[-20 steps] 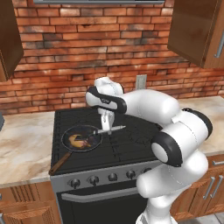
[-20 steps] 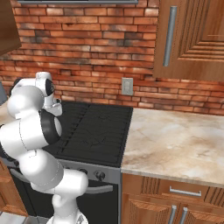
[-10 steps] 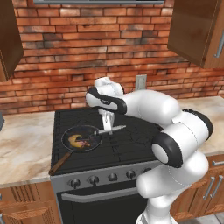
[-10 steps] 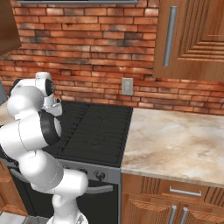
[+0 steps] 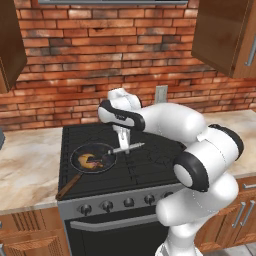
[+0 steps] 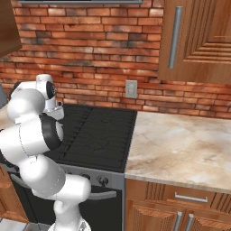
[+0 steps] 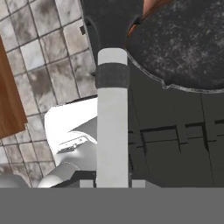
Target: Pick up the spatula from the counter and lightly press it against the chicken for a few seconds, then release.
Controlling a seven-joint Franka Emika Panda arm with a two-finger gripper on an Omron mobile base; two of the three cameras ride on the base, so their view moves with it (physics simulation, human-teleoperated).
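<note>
A black frying pan (image 5: pixel 92 161) sits on the stove's front left burner, its long handle pointing toward the front left corner. Browned chicken (image 5: pixel 89 160) lies in it. My gripper (image 5: pixel 123 147) hangs just right of the pan, shut on the spatula (image 5: pixel 131 147). The spatula's pale handle sticks out to the right and its dark blade reaches over the pan's rim toward the chicken. In the hand view the spatula (image 7: pixel 113 109) runs straight up from my gripper (image 7: pixel 113 183), its dark blade lying beside the pan (image 7: pixel 183 43) and a sliver of chicken (image 7: pixel 148 8).
The black stove (image 5: pixel 150 160) has marble counter (image 5: pixel 25 160) on both sides and a brick wall behind. Wooden cabinets (image 5: pixel 225 35) hang above on the right. In the right base view my own arm (image 6: pixel 31 126) blocks the stove's left half.
</note>
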